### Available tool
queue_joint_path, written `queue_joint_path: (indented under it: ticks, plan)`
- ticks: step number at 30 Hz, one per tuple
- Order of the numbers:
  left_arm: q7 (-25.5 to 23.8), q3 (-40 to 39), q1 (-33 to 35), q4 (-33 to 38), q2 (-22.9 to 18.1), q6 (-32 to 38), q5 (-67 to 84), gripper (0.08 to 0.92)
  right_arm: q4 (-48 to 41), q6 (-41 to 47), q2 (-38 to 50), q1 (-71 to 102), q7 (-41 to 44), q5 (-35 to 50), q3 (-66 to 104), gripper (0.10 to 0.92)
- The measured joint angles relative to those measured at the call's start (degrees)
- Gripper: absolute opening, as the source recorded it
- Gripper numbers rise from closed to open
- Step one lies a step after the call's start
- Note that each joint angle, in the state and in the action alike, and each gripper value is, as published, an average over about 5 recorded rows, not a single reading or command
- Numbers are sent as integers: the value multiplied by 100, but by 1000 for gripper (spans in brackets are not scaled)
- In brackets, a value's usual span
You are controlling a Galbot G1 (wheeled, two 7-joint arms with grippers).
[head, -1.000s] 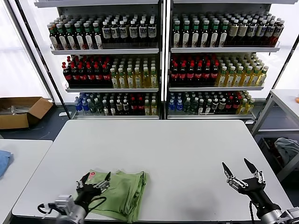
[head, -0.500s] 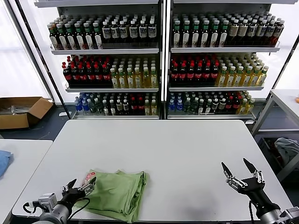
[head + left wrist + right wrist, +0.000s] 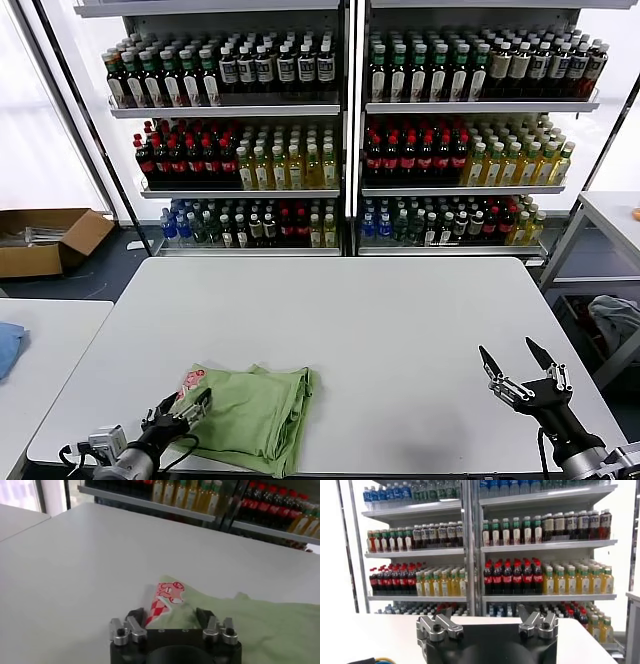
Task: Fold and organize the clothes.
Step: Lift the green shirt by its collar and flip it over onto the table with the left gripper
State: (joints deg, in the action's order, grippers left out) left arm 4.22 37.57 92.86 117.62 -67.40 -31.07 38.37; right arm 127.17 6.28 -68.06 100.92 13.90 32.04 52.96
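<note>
The light green polo shirt (image 3: 252,413) lies folded into a compact bundle on the white bench (image 3: 380,320), near the bench's front edge and toward its left end as the robot faces it. The shirt's red-and-white checkered logo (image 3: 190,379) faces upward at the far-left corner of the bundle; in the left wrist view the same logo (image 3: 166,597) lies on the shirt (image 3: 260,625) directly ahead of the hand. The left hand (image 3: 183,411) sits low at the shirt's left edge, just nearer the robot than the logo. In the left wrist view the left hand (image 3: 173,618) shows its two fingers set apart, with the logo corner of the shirt lying between and beyond them; the fingers are partly open, and whether they are touching the fabric cannot be told. The right hand (image 3: 523,376) hovers over the bench's right front area, well apart from the shirt, with its fingers spread wide and nothing between them. The right wrist view shows the right hand (image 3: 487,622) directed at the drink shelves (image 3: 540,545) behind the bench. Those shelves (image 3: 350,120) stand behind the bench's far edge and carry rows of bottles. A cardboard box (image 3: 45,238) rests on the floor beyond the bench's left far corner.
</note>
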Motion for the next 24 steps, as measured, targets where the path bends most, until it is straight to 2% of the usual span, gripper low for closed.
queue_joint_path:
  ticks: [17, 20, 24]
  plan:
    - [5, -163, 64, -22, -218, 498, -62, 167, 3, -4, -30, -13, 1, 2, 12, 823]
    - [52, -110, 47, -14, -277, 581, -43, 135, 9, -5, -46, 1, 1, 1, 11, 823]
    - [131, 124, -44, -14, -306, 634, 53, 135, 16, -11, -51, 1, 2, 7, 17, 823]
